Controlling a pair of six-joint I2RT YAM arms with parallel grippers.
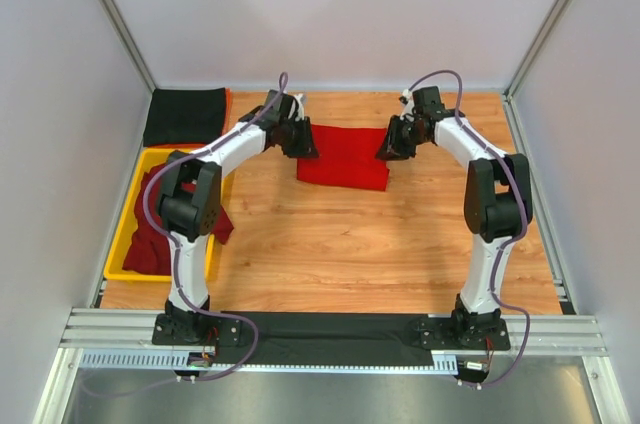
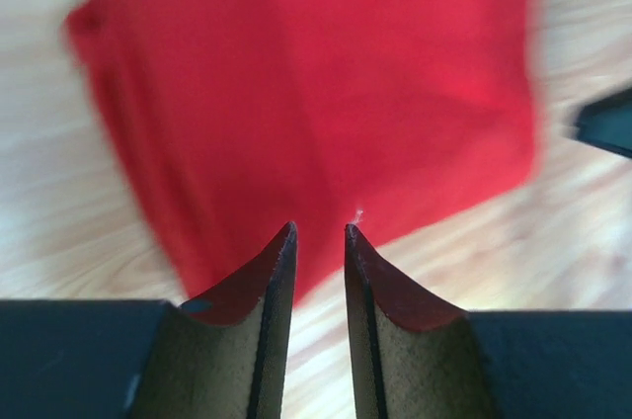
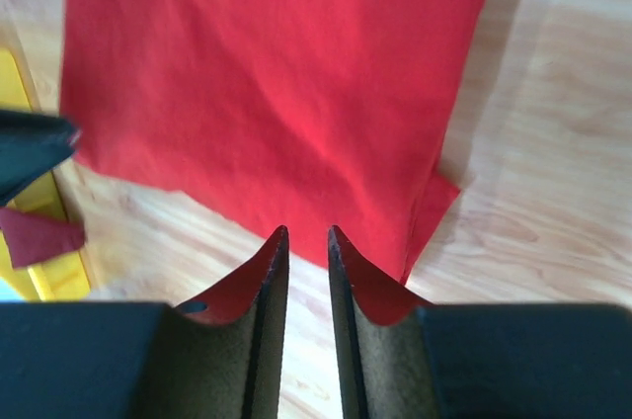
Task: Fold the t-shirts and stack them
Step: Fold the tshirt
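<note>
Right of the yellow tray (image 1: 116, 244), on the worktop (image 1: 330, 244), I've got the red t-shirt (image 1: 343, 156) folded flat. Left gripper (image 2: 319, 229) and right gripper (image 3: 306, 231) are both parted, gripping nothing. The black t-shirt (image 1: 185, 114) sits folded just beyond the tray. The maroon t-shirts (image 1: 150, 234) heaped inside look unfolded, and I'd say nothing's stacked yet. No label or writing readable.

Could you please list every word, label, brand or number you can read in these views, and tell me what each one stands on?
No text can be read in any view.
The folded red t-shirt shows only plain cloth, with no label in sight.
The black t-shirt, the maroon t-shirts and the yellow tray carry no visible print or marking.
</note>
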